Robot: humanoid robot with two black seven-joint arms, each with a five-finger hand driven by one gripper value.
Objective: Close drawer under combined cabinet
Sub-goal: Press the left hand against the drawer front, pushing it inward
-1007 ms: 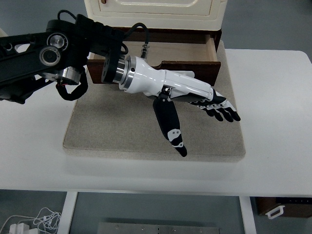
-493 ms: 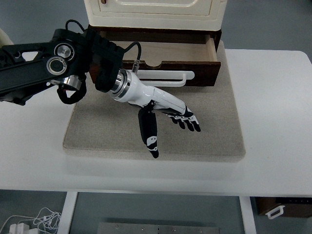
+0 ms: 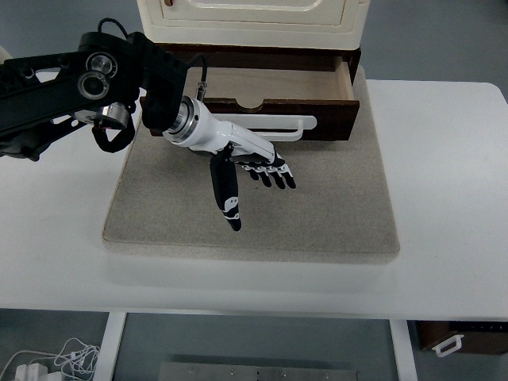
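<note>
Top view. Drawer [image 3: 270, 94] under cream cabinet [image 3: 252, 20] stands pulled out toward the near side, interior apparently empty, dark wood front carrying a white bar handle [image 3: 274, 124]. Closing not yet begun, by appearance. Left hand [image 3: 242, 163] reaches in from the left, just near of the drawer front, fingers extended and relaxed, thumb pointing nearward, grasping nothing; contact with handle not discernible. Right hand absent from view.

Next move, as judged: bring palm or fingers flat against the drawer front, then push straight toward the far side until flush.

Beige mat [image 3: 254, 206] lies clear near of the hand. White table [image 3: 444, 198] open on the right. Cabinet body sits directly behind, limiting travel.
</note>
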